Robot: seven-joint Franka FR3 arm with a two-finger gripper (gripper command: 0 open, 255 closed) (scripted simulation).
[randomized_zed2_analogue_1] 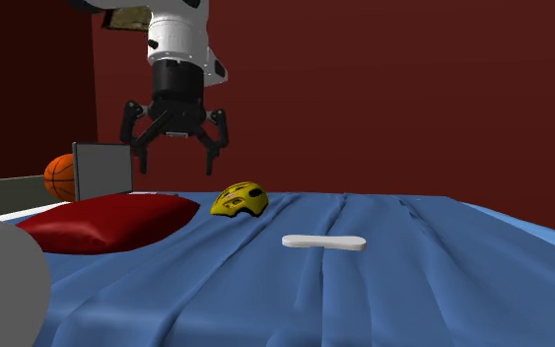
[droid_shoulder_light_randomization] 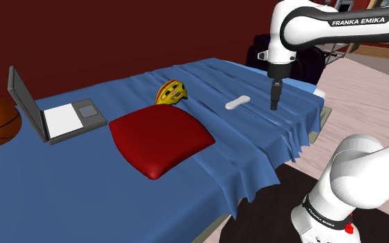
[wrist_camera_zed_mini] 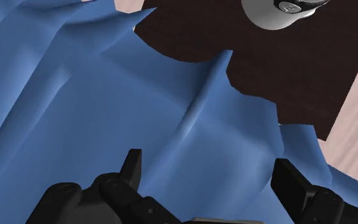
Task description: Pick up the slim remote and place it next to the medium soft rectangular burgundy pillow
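Bedspread (droid_shoulder_light_randomization: pixel 82 186) is creased blue cloth; pillow (droid_shoulder_light_randomization: pixel 159 141) looks soft, matt.

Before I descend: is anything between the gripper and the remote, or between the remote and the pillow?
Nothing visible. The open gripper hangs over bare blue sheet beside the white remote. Only sheet lies between remote and dark red pillow; the yellow helmet sits off that line, by the pillow's corner.

Domestic bedroom; a blue-sheeted bed (droid_shoulder_light_randomization: pixel 82 186) carries a burgundy pillow (droid_shoulder_light_randomization: pixel 159 140) and a laptop (droid_shoulder_light_randomization: pixel 54 114); dark red walls (droid_shoulder_light_randomization: pixel 117 34).
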